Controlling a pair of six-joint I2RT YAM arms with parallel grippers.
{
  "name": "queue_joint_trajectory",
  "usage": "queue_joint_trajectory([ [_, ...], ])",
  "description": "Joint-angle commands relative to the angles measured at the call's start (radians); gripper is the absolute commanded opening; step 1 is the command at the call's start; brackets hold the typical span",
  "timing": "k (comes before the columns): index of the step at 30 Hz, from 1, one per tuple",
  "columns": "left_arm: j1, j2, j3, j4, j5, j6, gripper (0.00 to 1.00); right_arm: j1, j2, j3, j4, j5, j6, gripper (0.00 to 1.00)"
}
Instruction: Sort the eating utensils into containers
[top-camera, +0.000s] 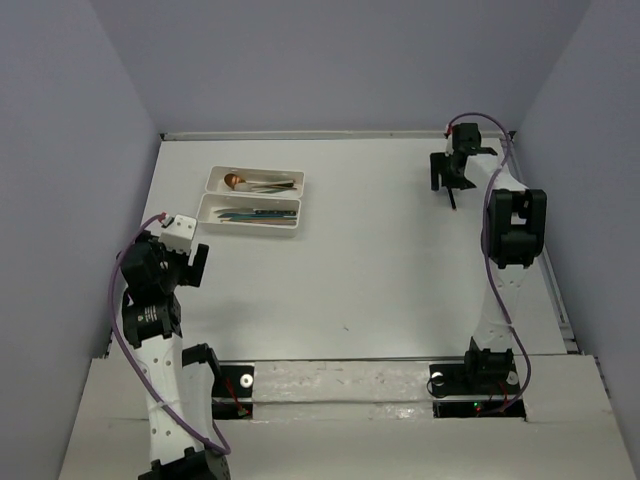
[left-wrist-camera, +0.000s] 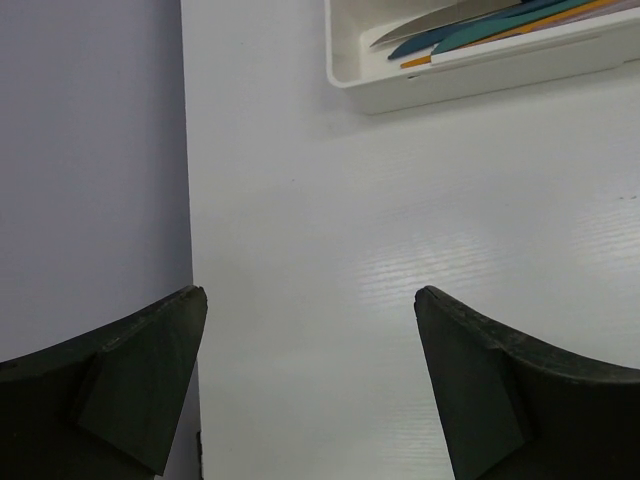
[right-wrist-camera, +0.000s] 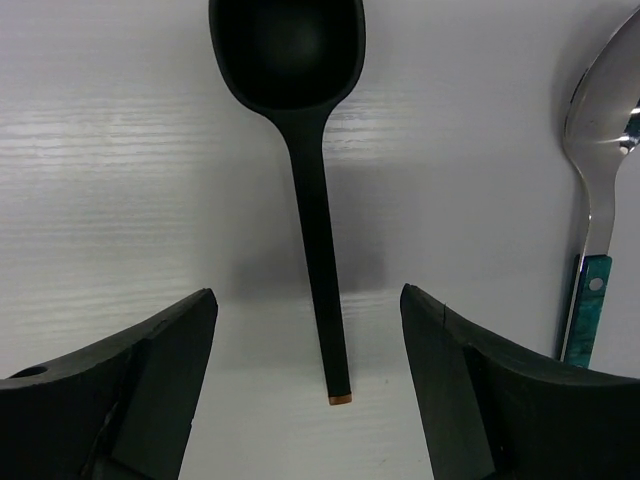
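Two joined white trays (top-camera: 212, 183) stand at the far left. The far tray holds a copper spoon (top-camera: 233, 180) and other utensils; the near tray holds teal and dark blue knives (top-camera: 255, 212). A corner of the near tray (left-wrist-camera: 450, 85) with teal knives (left-wrist-camera: 500, 25) shows in the left wrist view. My left gripper (top-camera: 185, 268) (left-wrist-camera: 310, 310) is open and empty, near the tray's near-left corner. My right gripper (top-camera: 452, 180) (right-wrist-camera: 308, 305) is open at the far right, its jaws on either side of the handle end of a black spoon (right-wrist-camera: 300, 150) (top-camera: 452, 198) lying on the table.
A silver spoon with a teal handle (right-wrist-camera: 592, 210) lies just right of the black spoon. The left wall (left-wrist-camera: 90, 150) runs close beside my left gripper. The back wall is just behind my right gripper.
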Motion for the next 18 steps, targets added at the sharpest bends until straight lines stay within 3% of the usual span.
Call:
queue_joint_trajectory([
  [1,-0.002,-0.013,0.003,0.08,-0.063,-0.048,0.99,0.002,0.056,0.006,0.011,-0.002,-0.053,0.79],
  [3,-0.002,-0.016,0.003,0.082,-0.07,-0.049,0.99,0.002,0.073,0.007,0.011,0.002,-0.074,0.75],
  [5,-0.002,-0.017,0.003,0.082,-0.07,-0.051,0.99,0.002,0.088,0.006,0.011,-0.005,-0.085,0.63],
  [6,-0.002,-0.016,0.001,0.082,-0.07,-0.051,0.99,0.002,0.091,0.004,0.011,-0.002,-0.088,0.53],
  [7,-0.002,-0.016,0.001,0.083,-0.071,-0.051,0.99,0.002,0.091,0.002,0.013,0.006,-0.09,0.37],
  [8,-0.003,-0.016,0.001,0.083,-0.071,-0.051,0.99,0.002,0.09,-0.001,0.019,0.011,-0.093,0.31],
  [9,-0.002,-0.016,0.001,0.083,-0.071,-0.051,0.99,0.002,0.081,-0.004,0.02,0.011,-0.102,0.17],
  [11,-0.002,-0.016,0.001,0.083,-0.07,-0.051,0.99,0.002,0.049,-0.013,0.037,0.014,-0.114,0.0],
  [14,-0.002,-0.016,0.001,0.086,-0.068,-0.051,0.99,0.023,-0.011,-0.028,0.074,0.044,-0.12,0.0],
  [18,-0.003,-0.013,0.001,0.091,-0.067,-0.054,0.99,0.157,-0.169,-0.043,0.178,0.115,-0.161,0.0],
])
